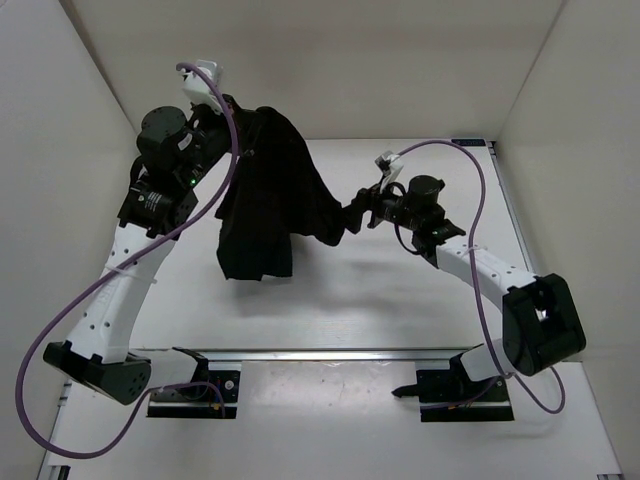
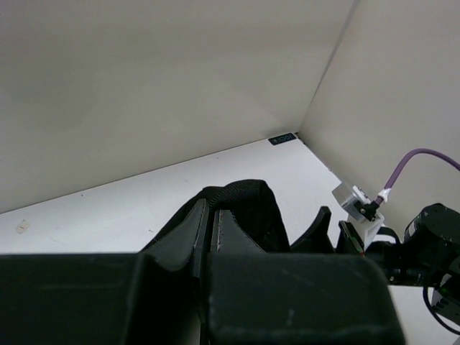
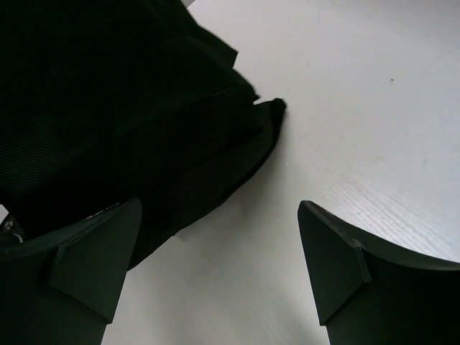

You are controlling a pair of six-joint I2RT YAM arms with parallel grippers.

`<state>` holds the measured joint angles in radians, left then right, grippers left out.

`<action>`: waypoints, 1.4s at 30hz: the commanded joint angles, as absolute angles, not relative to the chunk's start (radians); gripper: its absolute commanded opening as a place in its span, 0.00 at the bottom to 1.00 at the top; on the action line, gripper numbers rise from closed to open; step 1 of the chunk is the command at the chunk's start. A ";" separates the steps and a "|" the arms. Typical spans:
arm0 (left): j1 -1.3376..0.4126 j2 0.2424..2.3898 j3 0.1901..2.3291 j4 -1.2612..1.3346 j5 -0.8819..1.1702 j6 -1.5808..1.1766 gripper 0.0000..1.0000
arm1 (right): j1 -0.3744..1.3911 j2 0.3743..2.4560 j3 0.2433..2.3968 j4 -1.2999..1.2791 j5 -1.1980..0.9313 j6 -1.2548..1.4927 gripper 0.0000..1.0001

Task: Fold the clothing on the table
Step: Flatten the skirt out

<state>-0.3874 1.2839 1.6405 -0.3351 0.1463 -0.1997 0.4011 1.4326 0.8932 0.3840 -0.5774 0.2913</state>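
Pinching the skirt (image 1: pixel 268 190) between pressed-together jaws, the left gripper (image 1: pixel 238 112) holds it raised at the far left, fabric hanging over the table (image 1: pixel 400 300). Jaws spread wide, the right gripper (image 1: pixel 352 216) sits at the skirt's right corner.

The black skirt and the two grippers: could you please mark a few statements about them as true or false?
1. The left gripper is shut on the skirt, holding it up. True.
2. The right gripper is clamped on the skirt. False: its jaws stand wide open beside the skirt's edge.
3. The skirt lies spread flat. False: it hangs bunched from the left gripper.
4. A corner of the skirt stretches towards the right gripper. True.
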 commanded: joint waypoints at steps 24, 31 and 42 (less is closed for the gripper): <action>-0.384 1.247 1.572 -0.232 0.181 -0.224 0.00 | 0.459 1.212 0.821 0.267 -0.473 0.313 0.85; -0.391 1.247 1.597 -0.232 0.192 -0.235 0.00 | 0.456 1.317 0.837 0.298 -0.480 0.305 0.68; -0.342 1.221 1.569 -0.235 0.187 -0.209 0.00 | 0.442 1.488 1.181 0.075 -0.367 0.221 0.00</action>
